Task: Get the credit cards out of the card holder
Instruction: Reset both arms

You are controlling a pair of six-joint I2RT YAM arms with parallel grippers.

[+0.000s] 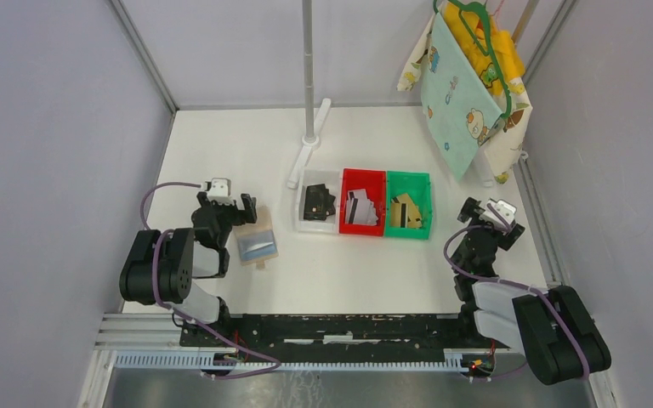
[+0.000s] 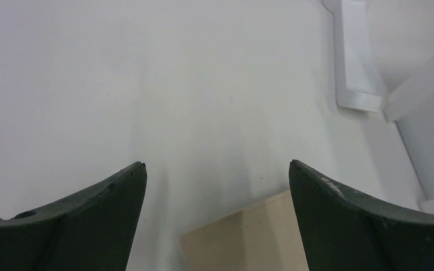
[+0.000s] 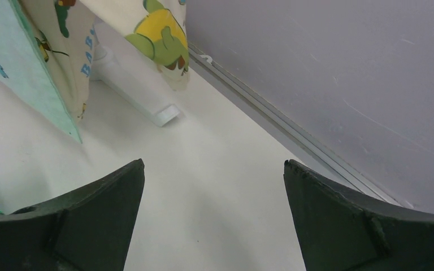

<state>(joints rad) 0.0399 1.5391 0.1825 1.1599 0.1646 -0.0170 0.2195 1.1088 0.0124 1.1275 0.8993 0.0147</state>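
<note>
The tan card holder [image 1: 256, 242] lies flat on the white table, its pale blue-grey pocket facing up. I cannot tell if a card is inside it. My left gripper [image 1: 242, 206] is open and empty just beyond the holder's far left corner. In the left wrist view a tan corner of the holder [image 2: 248, 240] shows between the spread fingers of my left gripper [image 2: 217, 165]. Black cards [image 1: 317, 202] lie in the white bin, silver-grey cards [image 1: 360, 208] in the red bin, and gold cards [image 1: 405, 212] in the green bin. My right gripper [image 1: 476, 210] [image 3: 213, 162] is open and empty over bare table at the right.
The white bin [image 1: 303, 223], red bin [image 1: 363, 175] and green bin [image 1: 408, 177] stand side by side mid-table. A grey pole on a white foot [image 1: 309, 127] stands behind them. Patterned cloths on a hanger [image 1: 463, 93] hang at the back right, close to my right gripper. Walls close in on both sides.
</note>
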